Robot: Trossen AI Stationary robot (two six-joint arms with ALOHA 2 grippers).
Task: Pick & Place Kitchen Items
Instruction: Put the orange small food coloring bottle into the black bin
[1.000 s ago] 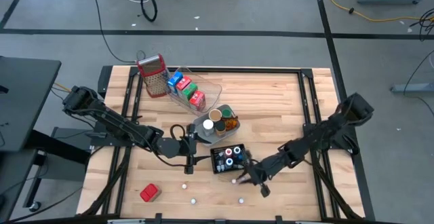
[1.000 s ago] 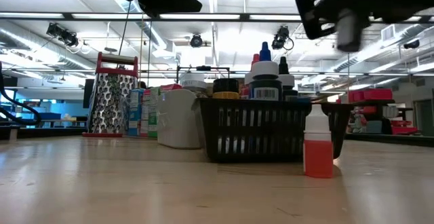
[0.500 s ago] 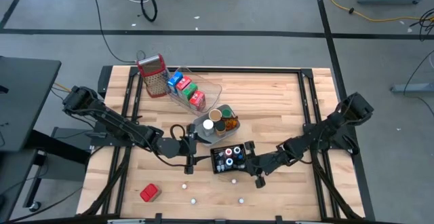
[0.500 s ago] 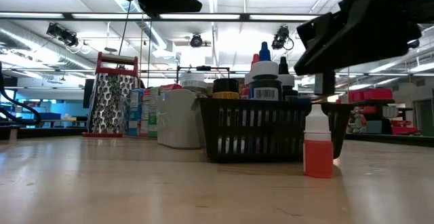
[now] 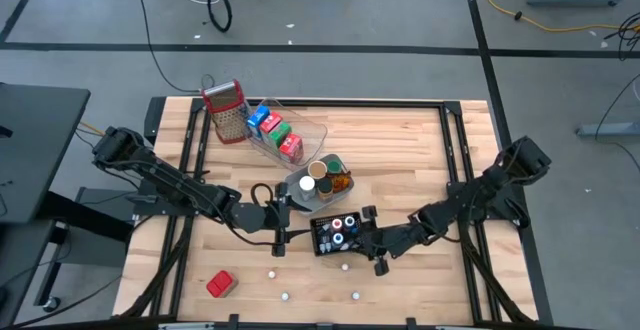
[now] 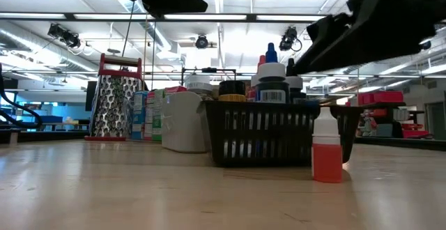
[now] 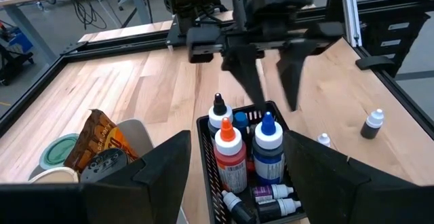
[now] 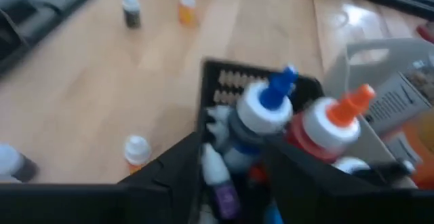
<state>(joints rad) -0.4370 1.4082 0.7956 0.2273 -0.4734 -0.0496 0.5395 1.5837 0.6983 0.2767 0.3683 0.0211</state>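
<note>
Now my right gripper (image 5: 372,238) has slid over the black basket (image 5: 336,232), fingers apart and probably empty, so a little bottle (image 6: 326,148) waits on the worktop (image 5: 400,155).

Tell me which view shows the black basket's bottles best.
Left wrist view: the bottles stand in the black basket, caps distinct. Right wrist view blurs them, low view shows tops above the wall, high view only tiny caps.
</note>
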